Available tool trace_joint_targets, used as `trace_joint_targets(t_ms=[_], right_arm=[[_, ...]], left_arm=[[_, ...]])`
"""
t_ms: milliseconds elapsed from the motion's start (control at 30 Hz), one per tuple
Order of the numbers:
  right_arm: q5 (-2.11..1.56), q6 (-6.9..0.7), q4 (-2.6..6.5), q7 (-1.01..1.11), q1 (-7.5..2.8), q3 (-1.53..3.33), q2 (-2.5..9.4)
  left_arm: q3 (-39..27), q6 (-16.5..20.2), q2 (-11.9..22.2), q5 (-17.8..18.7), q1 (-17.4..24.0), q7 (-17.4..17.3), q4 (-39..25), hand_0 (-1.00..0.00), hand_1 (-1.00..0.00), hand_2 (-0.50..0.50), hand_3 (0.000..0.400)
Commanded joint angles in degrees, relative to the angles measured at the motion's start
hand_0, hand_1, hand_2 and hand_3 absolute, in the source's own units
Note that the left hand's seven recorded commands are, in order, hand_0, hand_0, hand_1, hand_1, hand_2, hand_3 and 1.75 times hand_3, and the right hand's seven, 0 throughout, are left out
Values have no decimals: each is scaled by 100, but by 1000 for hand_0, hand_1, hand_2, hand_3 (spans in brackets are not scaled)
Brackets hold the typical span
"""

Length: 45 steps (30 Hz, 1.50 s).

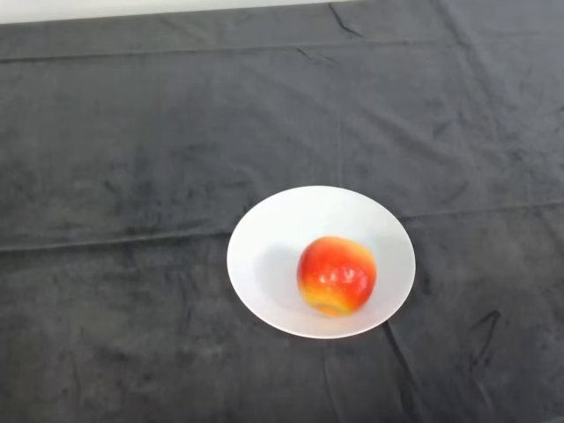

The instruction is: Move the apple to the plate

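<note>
A red and yellow apple lies on a white round plate, a little right of and below the plate's middle. The plate sits on the dark cloth, right of the view's centre and in its lower half.
The dark cloth covers the whole table, with creases running across it. A pale strip shows along the far edge at the top left.
</note>
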State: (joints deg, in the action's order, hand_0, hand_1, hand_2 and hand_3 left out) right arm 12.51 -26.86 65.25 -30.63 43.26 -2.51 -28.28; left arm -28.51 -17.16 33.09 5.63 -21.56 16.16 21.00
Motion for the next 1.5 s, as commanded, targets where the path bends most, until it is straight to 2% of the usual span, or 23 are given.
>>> trace_joint_targets(t_ms=[33,1500], right_arm=[[17,-53,107,27,-148,-4,-38],[13,-38,131,20,-138,0,-38]], left_arm=[[-199,-161,252,-70,-270,55,213,0,0,0,0],[-143,-106,189,-124,-293,-131,223,0,0,0,0]])
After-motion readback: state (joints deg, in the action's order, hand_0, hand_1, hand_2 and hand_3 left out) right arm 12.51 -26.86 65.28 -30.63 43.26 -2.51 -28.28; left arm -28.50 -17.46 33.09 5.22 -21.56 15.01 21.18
